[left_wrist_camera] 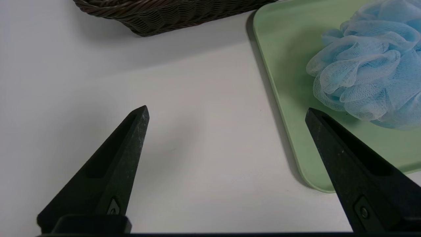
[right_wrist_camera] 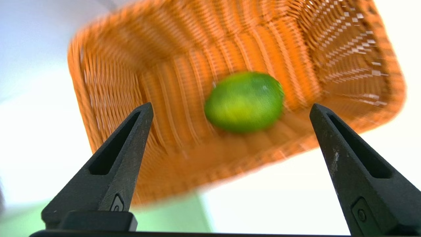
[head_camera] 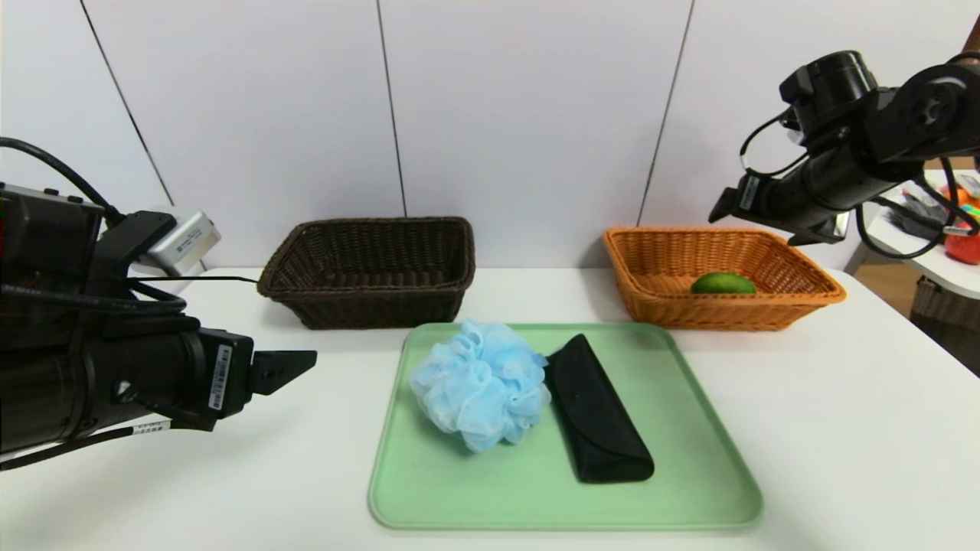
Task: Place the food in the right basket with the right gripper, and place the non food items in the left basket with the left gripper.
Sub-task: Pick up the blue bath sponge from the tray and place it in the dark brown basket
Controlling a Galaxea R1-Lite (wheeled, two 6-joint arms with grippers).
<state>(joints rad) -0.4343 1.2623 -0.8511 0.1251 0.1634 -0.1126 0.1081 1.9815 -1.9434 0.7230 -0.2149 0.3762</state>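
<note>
Resting on the floor of the orange-tan right basket (head_camera: 796, 269), toward its near wall, the green lime (head_camera: 723, 283) lies alone, with nothing gripping it. The right claw (right_wrist_camera: 230, 110) hangs in the air above and behind that basket, at the far right of the white table (head_camera: 842, 428), its two black pointed jaws spread wide and holding nothing; its wrist view looks down between them at the fruit in the wicker. On the pale green tray (head_camera: 689, 490) near the table's front, the fluffy light-blue bath pouf (head_camera: 480, 384) sits on the left half, and the long matte black glasses case (head_camera: 597, 409) lies just beside it on the right, running diagonally from the tray's far middle toward its near right, touching or almost touching the pouf at its far end. The dark brown left basket (head_camera: 371, 269) stands behind the tray's left corner, well apart from the orange one. The left claw (left_wrist_camera: 227, 110) hovers well above the bare table to the left of the tray, jaws wide apart and empty, one tip over the table and the other over the tray's edge near the pouf.
</note>
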